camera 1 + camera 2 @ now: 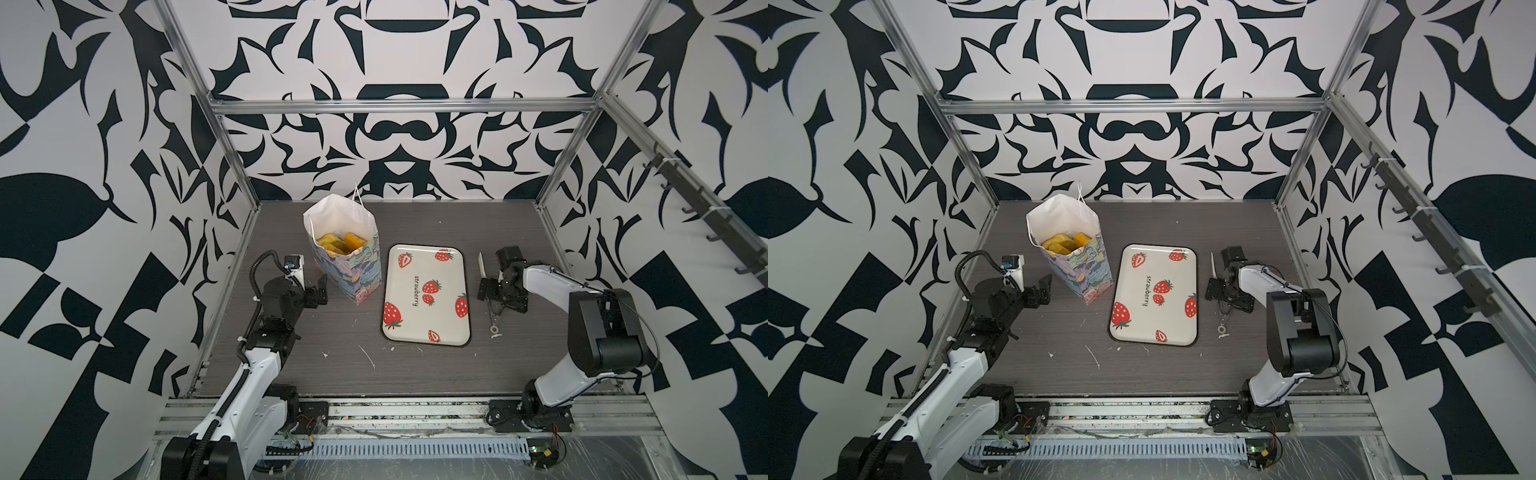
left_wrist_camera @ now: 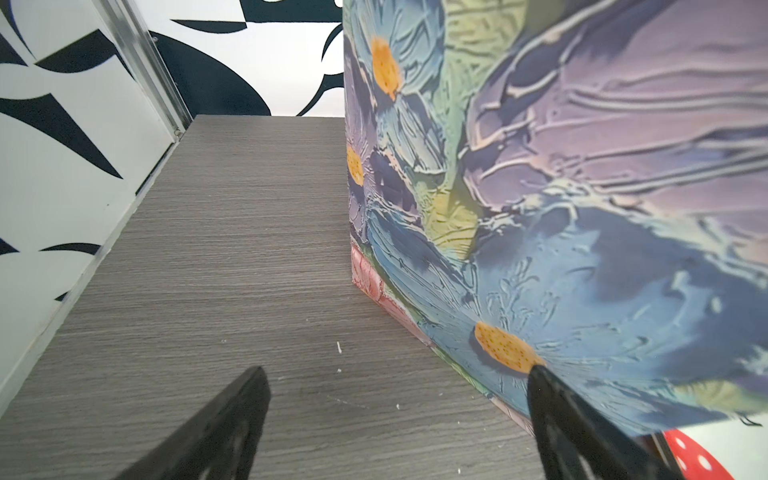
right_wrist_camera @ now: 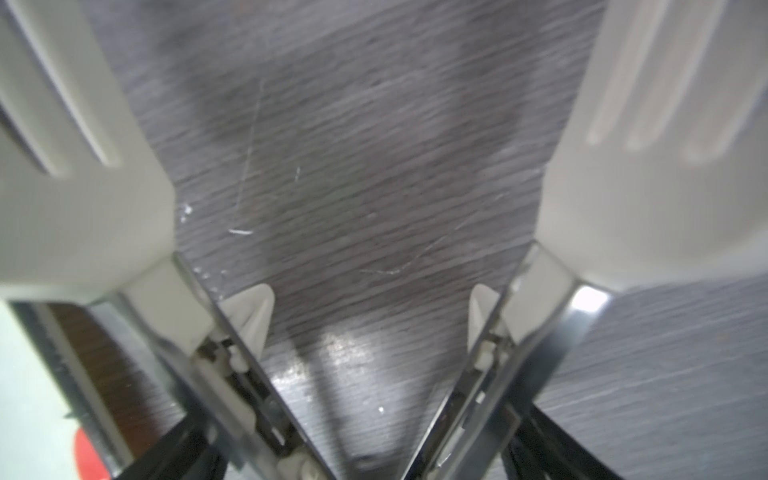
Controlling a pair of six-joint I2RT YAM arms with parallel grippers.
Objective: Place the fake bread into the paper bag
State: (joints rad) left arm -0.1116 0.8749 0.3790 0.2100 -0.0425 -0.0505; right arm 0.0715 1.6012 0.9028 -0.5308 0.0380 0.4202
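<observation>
Across both top views, the fake bread (image 1: 338,243) lay inside the upright paper bag (image 1: 357,274), and the strawberry tray (image 1: 444,316) held none; I judged that only a clean retreat was left to do. At the left wrist, the left gripper (image 2: 397,374) stood released, one finger close beside the bag wall, so it should back straight off. At the right wrist, the right gripper (image 3: 361,453) straddled spread tongs (image 3: 582,187); whether it gripped them I could not tell.
</observation>
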